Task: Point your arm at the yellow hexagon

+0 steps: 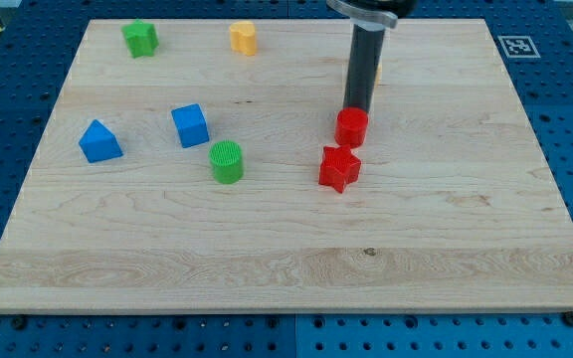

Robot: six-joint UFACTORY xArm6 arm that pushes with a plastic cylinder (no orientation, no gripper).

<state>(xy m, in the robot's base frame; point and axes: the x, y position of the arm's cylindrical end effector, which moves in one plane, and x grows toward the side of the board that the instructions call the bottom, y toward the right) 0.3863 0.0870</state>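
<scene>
Dark rod standing at a red cylinder block on a pale wooden board.

My tip [355,108] ends just behind the red cylinder block [351,127], touching or nearly so; the rod has no jaws, so it grasps nothing. The yellow hexagon block [243,38] sits mostly hidden behind my rod, a little beyond my tip. A red star block [338,168] lies just in front of the cylinder. Further left are a green cylinder block [227,161], a blue cube block [190,125], a blue triangular block [98,142] and a green star block [140,39].
</scene>
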